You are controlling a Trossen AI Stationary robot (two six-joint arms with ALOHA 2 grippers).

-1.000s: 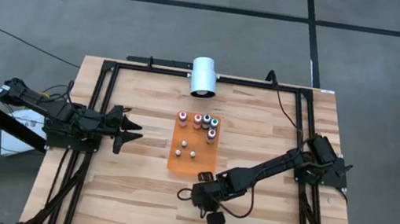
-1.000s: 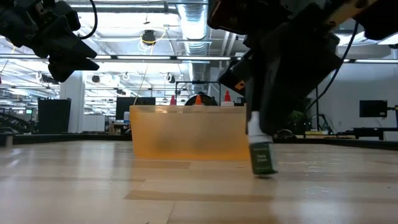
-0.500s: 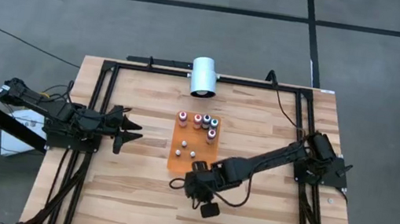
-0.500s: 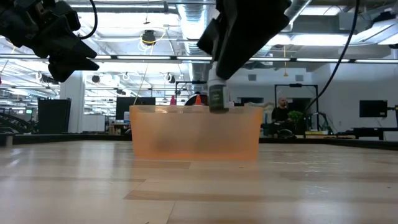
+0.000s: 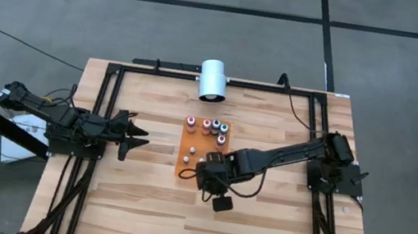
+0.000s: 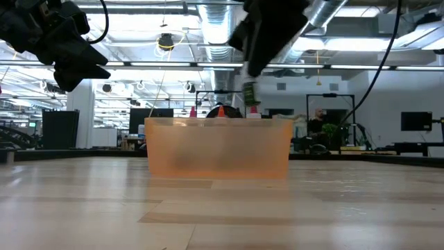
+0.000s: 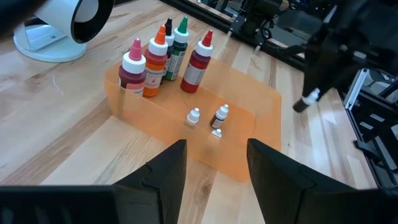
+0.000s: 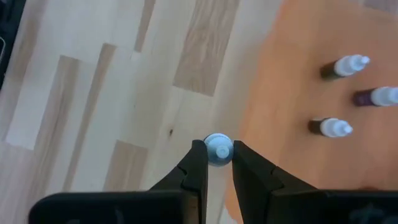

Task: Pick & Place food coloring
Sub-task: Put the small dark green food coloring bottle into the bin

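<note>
My right gripper (image 8: 217, 157) is shut on a small green-labelled food coloring bottle (image 6: 250, 95) and hangs over the near right corner of the orange tray (image 5: 212, 152). Several taller bottles (image 7: 163, 53) stand on their bases at the tray's far end. Three tiny ones (image 8: 341, 93) stand nearer its middle. My left gripper (image 7: 214, 171) waits open, high at the table's left side, pointing toward the tray. My right gripper pinches the bottle's pale cap (image 8: 217, 148) between its two fingertips. The fingers (image 8: 198, 163) come from above, slanting steeply down. The bottle's body hangs below them, close to upright, lifted clear of the table and above the tray's near wall (image 6: 218, 149).
A big white cylinder (image 5: 213, 79) lies at the table's far edge, behind the tray. Black frame rails (image 5: 102, 109) run along the table's left, right and far sides. Bare wood (image 5: 146, 207) lies left of and in front of the tray.
My right gripper has risen and moved from the near side of the table toward the far edge and slightly left, up to the tray. The bottle, which stood on the wood, has been lifted clear and now hangs above the tray's near wall.
</note>
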